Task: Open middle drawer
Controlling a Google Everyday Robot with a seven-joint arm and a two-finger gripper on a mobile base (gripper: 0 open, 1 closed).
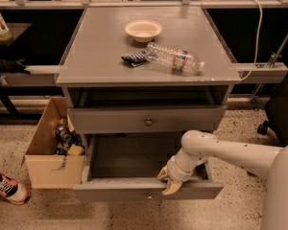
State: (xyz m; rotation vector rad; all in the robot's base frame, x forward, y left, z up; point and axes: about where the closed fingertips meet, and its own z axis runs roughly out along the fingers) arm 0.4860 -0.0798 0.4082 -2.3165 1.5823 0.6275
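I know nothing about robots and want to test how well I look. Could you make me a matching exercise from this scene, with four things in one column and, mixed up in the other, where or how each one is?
Things:
1. bowl
2. plastic bottle
3. middle drawer
4. cardboard box

Places and states:
A. on the floor, left of the cabinet
B. pulled open, with the gripper at its front edge
C. lying on its side on the cabinet top
D. upright, near the back of the cabinet top

Pairs: 1-D, 2-C, 3-B, 4-A.
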